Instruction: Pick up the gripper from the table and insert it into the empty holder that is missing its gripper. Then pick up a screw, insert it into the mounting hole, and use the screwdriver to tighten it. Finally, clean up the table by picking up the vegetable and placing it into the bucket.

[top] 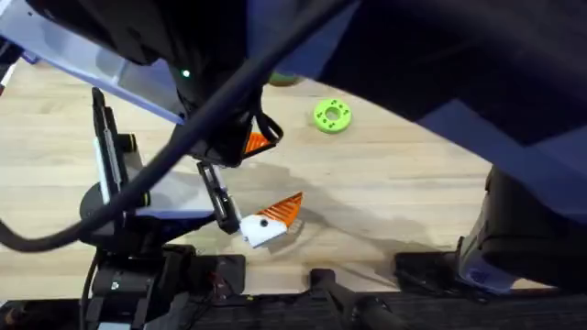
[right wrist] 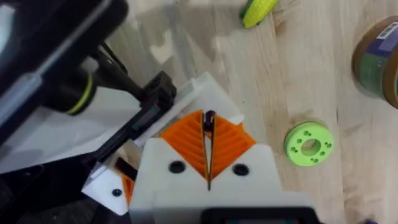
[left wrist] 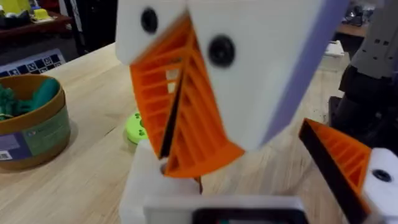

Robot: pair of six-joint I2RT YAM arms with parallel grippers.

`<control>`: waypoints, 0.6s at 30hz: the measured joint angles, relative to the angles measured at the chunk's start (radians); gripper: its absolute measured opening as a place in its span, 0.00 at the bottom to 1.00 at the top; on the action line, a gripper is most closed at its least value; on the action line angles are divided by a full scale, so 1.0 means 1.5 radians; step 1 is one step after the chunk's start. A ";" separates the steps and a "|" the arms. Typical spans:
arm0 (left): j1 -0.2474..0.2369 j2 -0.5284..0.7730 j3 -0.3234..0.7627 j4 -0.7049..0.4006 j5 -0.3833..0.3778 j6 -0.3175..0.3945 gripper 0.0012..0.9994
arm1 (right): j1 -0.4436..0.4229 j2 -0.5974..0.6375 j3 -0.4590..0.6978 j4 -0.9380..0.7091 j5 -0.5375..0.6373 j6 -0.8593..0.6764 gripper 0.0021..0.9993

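The holder (left wrist: 144, 182) is a white base low in the left wrist view, bearing an orange piece mostly hidden behind the right gripper, and the orange tip of the right gripper (left wrist: 186, 163) comes down right at its upper edge. I cannot tell whether they touch. That gripper's two ribbed orange pads (right wrist: 227, 144) are pressed together along a thin black seam. A small dark thing sits at their very tip, too small to name. Just right of the holder stands a white base bearing an orange wedge (left wrist: 341, 158), its black edge turned towards the holder, with a narrow strip of wood between them.

From overhead, this claw (top: 272, 218) sits near the front middle of the table (top: 394, 183), and a black stand (top: 108, 174) crowds it on the left. Dark arms hang over the far and left parts. To the right of the claw the wood lies open as far as the right arm's base.

A green ring (top: 331, 115) lies far and right of the claw, well apart. The bucket (left wrist: 28, 127), holding green toy pieces, stands beyond the ring and to its left, and the vegetable (right wrist: 257, 10) lies on the wood well apart from the pads. The left gripper is apart.
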 joint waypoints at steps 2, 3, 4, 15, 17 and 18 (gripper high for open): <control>0.000 0.000 0.000 0.000 0.000 0.000 0.99 | 0.000 0.003 0.000 0.000 0.000 0.000 0.00; 0.000 0.000 0.000 0.000 0.000 0.000 0.99 | 0.000 0.006 0.000 0.000 0.000 0.000 0.00; 0.000 0.000 0.000 0.000 0.000 0.000 0.99 | 0.000 0.009 0.000 0.000 0.000 0.000 0.00; 0.000 0.000 0.000 0.000 0.000 -0.002 0.99 | 0.000 0.014 0.001 0.001 0.003 0.000 0.00; 0.000 0.000 0.000 0.000 0.000 -0.001 0.99 | 0.000 0.014 0.001 0.001 0.003 0.000 0.00; 0.000 0.000 0.000 0.000 0.000 -0.001 0.99 | 0.000 0.014 0.001 0.001 0.004 0.002 0.05</control>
